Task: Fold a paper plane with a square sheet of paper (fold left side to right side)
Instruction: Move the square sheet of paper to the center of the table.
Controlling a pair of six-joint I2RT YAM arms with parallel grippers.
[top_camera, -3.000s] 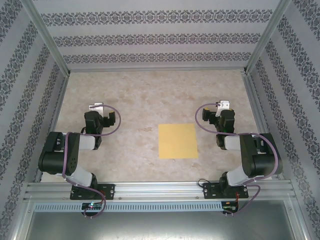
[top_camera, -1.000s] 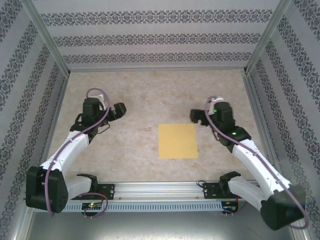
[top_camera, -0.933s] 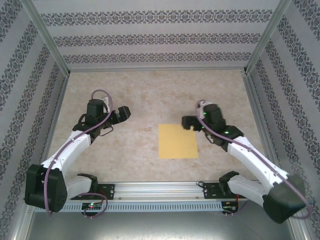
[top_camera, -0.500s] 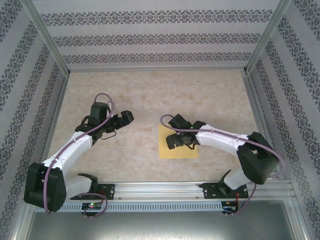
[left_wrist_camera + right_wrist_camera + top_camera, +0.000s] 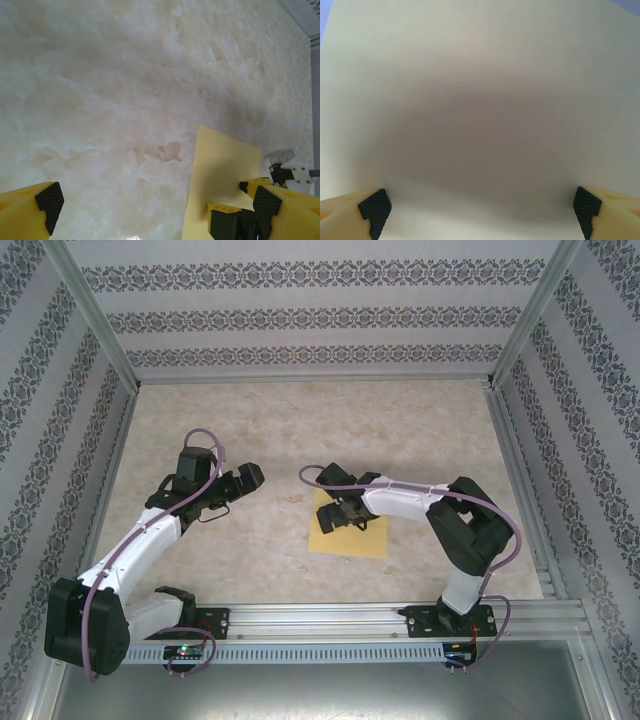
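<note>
Square sheet of paper: yellow, lying flat and unfolded on the worktop, slightly right of centre and nearer the arm bases than the far wall. Its edges sit a little askew to the worktop's edges. No crease visible on the parts that show.

Right hand: over the left part of the sheet, the arm reaching leftward across it from its base. Fingers spread wide, nothing between them. In the right wrist view the sheet spans the frame, with a soft shadow across its middle and the right hand low and close above it; black pads at both lower corners. Whether the fingertips touch the paper cannot be told.

Left hand: open wide and empty, above bare worktop to the left of the sheet, apart from it and pointed toward it. In the left wrist view the left hand frames the marbled worktop, with the sheet's near corner at lower right and the right hand resting over that part.

Surroundings: patterned walls on three sides; metal rail along the near edge carrying both arm bases.
</note>
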